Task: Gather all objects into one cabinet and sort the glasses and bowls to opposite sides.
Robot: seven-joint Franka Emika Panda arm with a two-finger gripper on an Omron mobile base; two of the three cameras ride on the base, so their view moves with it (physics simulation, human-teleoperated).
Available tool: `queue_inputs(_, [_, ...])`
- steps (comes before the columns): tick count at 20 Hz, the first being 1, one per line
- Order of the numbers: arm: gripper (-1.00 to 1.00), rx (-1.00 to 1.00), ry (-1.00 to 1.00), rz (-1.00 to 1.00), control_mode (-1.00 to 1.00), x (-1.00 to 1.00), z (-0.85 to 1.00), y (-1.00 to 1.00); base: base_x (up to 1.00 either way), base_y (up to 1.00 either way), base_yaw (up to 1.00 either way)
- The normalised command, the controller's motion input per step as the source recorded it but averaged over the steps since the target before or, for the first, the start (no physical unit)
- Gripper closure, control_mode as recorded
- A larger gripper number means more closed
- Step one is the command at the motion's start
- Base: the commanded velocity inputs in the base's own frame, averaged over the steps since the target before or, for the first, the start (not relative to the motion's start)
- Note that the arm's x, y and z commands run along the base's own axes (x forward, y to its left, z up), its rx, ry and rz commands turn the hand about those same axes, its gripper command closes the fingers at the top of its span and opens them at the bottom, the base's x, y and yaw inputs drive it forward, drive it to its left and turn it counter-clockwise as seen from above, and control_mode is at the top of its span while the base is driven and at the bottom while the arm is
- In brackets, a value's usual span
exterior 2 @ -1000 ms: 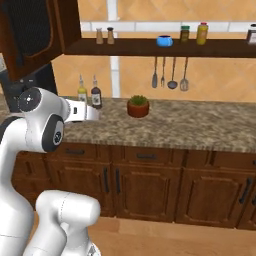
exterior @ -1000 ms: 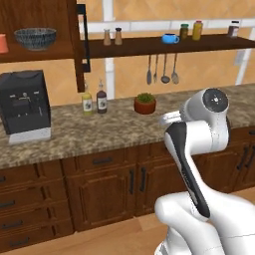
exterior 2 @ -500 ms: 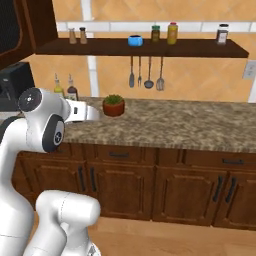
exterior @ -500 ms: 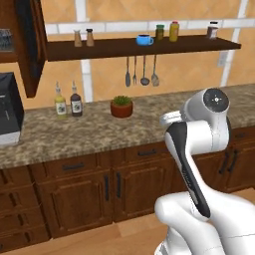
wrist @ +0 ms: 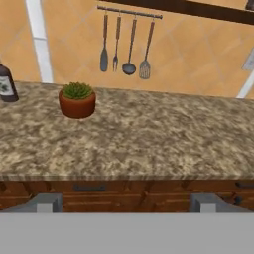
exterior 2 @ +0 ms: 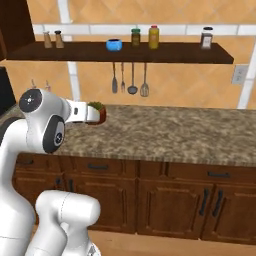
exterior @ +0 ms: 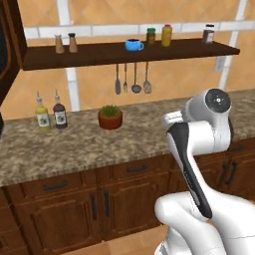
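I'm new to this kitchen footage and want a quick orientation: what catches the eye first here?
The bright blue cup stands out on the long dark shelf, among spice jars. Below it, four utensils hang against the orange tile wall, and a potted plant sits on the speckled granite counter. The white arm is folded in the foreground.

1. A squat glossy bright blue cup (exterior: 133,45) (exterior 2: 114,44) stands upright on the long dark wood plank shelf (exterior: 189,48) (exterior 2: 190,52), its small handle showing at one side.
2. The dark brown wooden wall cabinet (exterior: 6,50) (exterior 2: 15,22) shows just its edge, beside the shelf's end.
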Motion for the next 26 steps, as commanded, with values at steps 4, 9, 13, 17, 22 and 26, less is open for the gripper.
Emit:
queue_inputs(4, [-1.00,0.00,0.00,0.00,1.00,0.00,0.00,0.00,1.00,-0.05,-0.08])
queue_inputs(9, [-1.00,0.00,0.00,0.00,1.00,0.00,0.00,0.00,0.76,-0.20,-0.05])
queue_inputs(13, [-1.00,0.00,0.00,0.00,1.00,0.00,0.00,0.00,0.47,-0.36,-0.01])
queue_inputs(17, [-1.00,0.00,0.00,0.00,1.00,0.00,0.00,0.00,0.57,-0.35,0.00])
queue_inputs(22, [-1.00,0.00,0.00,0.00,1.00,0.00,0.00,0.00,0.85,0.05,-0.13])
queue_inputs(26, [-1.00,0.00,0.00,0.00,1.00,0.00,0.00,0.00,0.84,0.00,-0.12])
